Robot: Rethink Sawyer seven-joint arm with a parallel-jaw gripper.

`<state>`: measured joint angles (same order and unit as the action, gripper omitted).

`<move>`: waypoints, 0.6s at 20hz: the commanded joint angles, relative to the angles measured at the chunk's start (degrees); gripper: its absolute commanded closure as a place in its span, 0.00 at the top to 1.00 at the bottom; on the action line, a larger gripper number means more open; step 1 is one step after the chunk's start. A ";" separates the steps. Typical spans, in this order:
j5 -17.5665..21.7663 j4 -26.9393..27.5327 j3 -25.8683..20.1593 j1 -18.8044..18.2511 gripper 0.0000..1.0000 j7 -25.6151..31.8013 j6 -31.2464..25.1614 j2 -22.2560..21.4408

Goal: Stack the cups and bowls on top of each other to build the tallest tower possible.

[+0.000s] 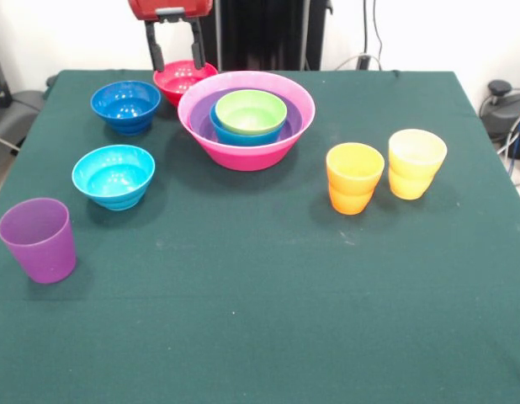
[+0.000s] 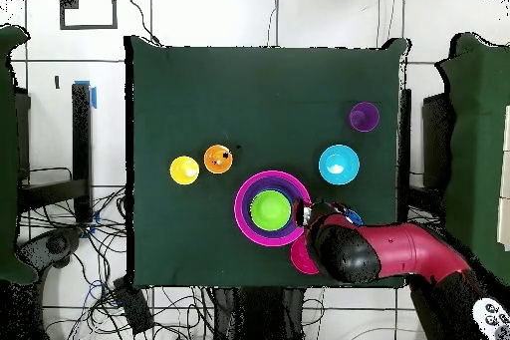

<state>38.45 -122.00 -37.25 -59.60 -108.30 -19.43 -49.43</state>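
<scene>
Left of the tower (image 1: 246, 119), open fingers (image 1: 175, 52) hover in front of the red-pink bowl (image 1: 183, 80); only four bowls look nested, so both blue-ish bowls and all cups remain loose around it.

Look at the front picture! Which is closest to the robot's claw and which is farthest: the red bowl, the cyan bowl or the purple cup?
From the gripper:
1. Red-pink bowl, just behind it at the far edge.
2. Cyan bowl, nearer the camera, on the picture's left.
3. Purple cup, farthest, at the front left.
</scene>
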 commanded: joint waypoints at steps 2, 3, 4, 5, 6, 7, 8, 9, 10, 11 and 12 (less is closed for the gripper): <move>1.65 -1.71 -2.56 -0.10 1.00 6.07 -4.73 3.11; 1.64 -1.91 -2.74 -0.44 1.00 6.34 -4.86 2.98; 1.62 -1.98 -2.91 -0.81 1.00 6.66 -5.01 2.92; 1.67 -1.95 -3.12 -1.20 1.00 7.12 -5.24 2.98; 1.66 -1.90 -3.25 -1.59 1.00 7.53 -5.56 3.01; 1.74 -1.52 -3.30 -1.75 1.00 8.07 -6.14 3.16; 1.82 -1.32 -3.41 -2.04 1.00 8.49 -6.48 3.16; 1.74 -1.48 -3.61 -2.42 1.00 8.83 -6.79 2.74; 1.66 -1.54 -3.79 -2.81 1.00 9.23 -7.18 2.44; 1.60 -1.60 -4.01 -3.24 1.00 9.64 -7.55 2.21; 1.54 -1.56 -4.36 -3.81 1.00 10.18 -8.00 2.03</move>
<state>38.48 -122.00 -38.59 -62.59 -108.30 -19.95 -49.11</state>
